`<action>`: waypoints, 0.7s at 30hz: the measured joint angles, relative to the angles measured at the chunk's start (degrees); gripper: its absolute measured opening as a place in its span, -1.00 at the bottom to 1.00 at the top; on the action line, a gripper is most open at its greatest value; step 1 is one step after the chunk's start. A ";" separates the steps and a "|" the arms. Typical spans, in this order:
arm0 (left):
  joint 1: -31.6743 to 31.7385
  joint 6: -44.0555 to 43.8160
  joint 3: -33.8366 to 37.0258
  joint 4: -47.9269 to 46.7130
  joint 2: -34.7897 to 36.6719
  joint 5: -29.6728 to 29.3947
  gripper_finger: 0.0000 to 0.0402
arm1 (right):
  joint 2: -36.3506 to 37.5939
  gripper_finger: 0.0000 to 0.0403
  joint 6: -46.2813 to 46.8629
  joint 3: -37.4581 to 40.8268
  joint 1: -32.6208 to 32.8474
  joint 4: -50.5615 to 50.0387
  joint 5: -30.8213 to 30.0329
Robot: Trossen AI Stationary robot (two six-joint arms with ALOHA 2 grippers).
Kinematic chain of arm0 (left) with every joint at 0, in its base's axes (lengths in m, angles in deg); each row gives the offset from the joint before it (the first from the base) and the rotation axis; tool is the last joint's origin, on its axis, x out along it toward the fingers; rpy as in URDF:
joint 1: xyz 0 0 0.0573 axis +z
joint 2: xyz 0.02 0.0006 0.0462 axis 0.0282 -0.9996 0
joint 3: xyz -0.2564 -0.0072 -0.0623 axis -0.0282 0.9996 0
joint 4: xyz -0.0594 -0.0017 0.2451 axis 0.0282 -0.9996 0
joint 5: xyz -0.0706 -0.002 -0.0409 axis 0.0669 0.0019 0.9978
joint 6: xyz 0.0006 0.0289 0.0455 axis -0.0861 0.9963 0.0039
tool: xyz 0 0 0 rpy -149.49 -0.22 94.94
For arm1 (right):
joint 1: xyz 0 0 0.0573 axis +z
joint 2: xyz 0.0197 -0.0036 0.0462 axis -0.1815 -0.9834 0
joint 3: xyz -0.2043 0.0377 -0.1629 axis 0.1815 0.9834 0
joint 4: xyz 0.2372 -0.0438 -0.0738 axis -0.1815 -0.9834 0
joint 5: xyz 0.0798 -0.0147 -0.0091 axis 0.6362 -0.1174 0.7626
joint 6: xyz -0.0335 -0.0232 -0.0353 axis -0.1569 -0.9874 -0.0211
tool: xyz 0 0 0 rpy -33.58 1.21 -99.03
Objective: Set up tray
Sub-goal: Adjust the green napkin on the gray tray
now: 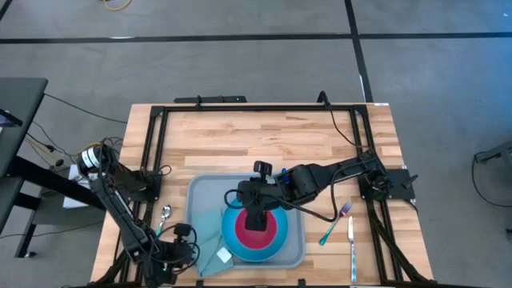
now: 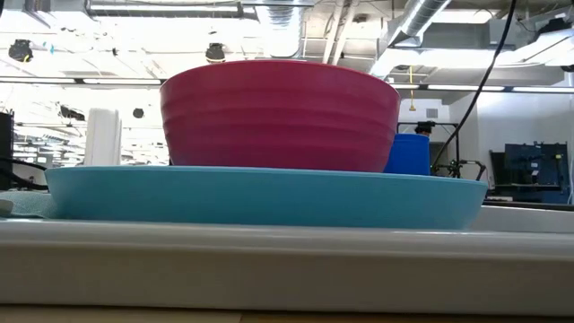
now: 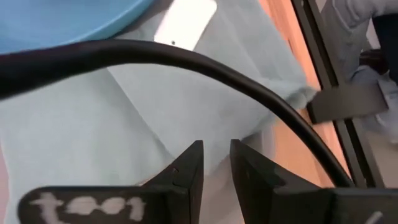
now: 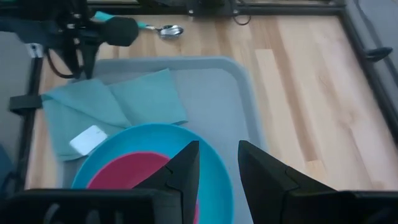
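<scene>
One tray, one plate, one bowl; my right gripper hovers parted, my left gripper seemingly narrow-gapped over one napkin.

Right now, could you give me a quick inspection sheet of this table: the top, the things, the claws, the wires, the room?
Surface: light wooden tabletop inside a black frame.
Job's things: grey-blue tray holding a blue plate with a red bowl on it; a teal napkin lies half on the tray.
Clutter: spoon left of the tray; fork and knife to its right.
Grippers: right claw open above the plate and bowl; left claw over the napkin, fingers slightly apart, gripping nothing.
Cables: black cable crosses the left wrist view.
Surroundings: grey floor; workshop ceiling with pipes.
</scene>
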 joint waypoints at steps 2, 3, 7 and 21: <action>0.40 0.77 0.00 0.78 0.00 -0.26 -0.66 | 0.00 -0.49 0.01 0.00 0.29 0.00 2.18; 0.69 1.36 0.00 1.01 0.00 -0.43 -0.66 | 0.00 -0.49 0.01 0.00 0.53 -0.02 3.32; 1.52 3.84 0.00 1.69 0.00 0.02 -0.66 | 0.00 -0.49 -0.08 0.00 1.66 -0.06 6.96; 1.95 8.13 0.02 3.25 -0.03 4.01 -0.20 | 0.00 -0.49 -0.45 0.00 3.25 -0.26 7.19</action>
